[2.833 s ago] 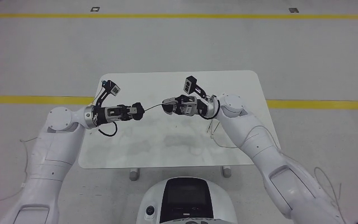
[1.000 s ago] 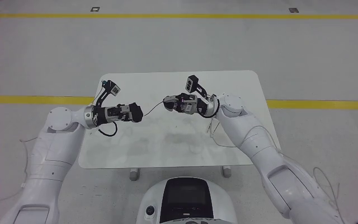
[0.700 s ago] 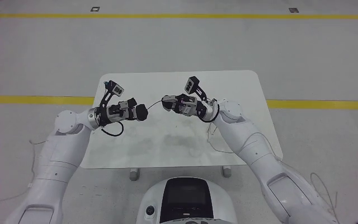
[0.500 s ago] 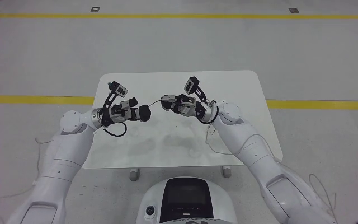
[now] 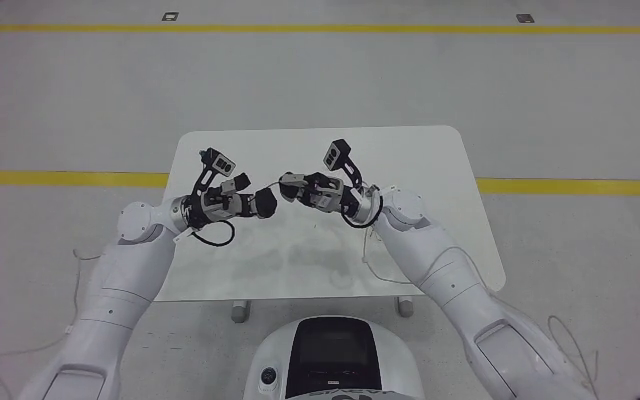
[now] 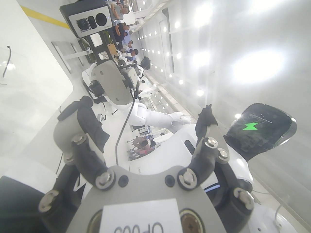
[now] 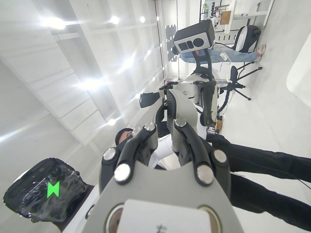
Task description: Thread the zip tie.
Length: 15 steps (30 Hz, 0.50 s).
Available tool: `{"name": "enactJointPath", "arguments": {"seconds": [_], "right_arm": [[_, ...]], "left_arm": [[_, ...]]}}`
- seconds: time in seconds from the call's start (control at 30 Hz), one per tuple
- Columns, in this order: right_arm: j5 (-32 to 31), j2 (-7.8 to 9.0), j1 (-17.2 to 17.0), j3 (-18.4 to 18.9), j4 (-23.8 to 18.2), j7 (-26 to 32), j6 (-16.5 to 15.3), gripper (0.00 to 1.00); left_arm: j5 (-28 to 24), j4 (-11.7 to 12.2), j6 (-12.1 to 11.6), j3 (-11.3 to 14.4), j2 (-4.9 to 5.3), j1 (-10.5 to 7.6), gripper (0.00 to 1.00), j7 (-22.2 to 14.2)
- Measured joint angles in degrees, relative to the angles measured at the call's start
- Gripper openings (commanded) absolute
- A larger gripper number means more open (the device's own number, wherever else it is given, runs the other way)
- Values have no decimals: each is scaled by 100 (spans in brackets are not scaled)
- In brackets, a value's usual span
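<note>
The left gripper (image 6: 144, 106), spread wide and holding nothing, is faced by the right gripper (image 5: 287, 184), drawn narrow on one end of the zip tie (image 6: 121, 132). The tie is held above the table (image 5: 420, 160), left of centre, its free end reaching into the left gripper. Taking that end is judged the step in hand; closing on it squarely is called for next.

Top camera above table (image 5: 400, 145); wrist cameras face-to-face.
</note>
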Motion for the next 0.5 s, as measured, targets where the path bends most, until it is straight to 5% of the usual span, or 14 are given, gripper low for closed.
{"name": "enactJointPath", "arguments": {"seconds": [0.5], "right_arm": [[-204,47,-251,130,-490,-263,-73,0]], "left_arm": [[188,-204,44,-29,15,72,100,325]]}}
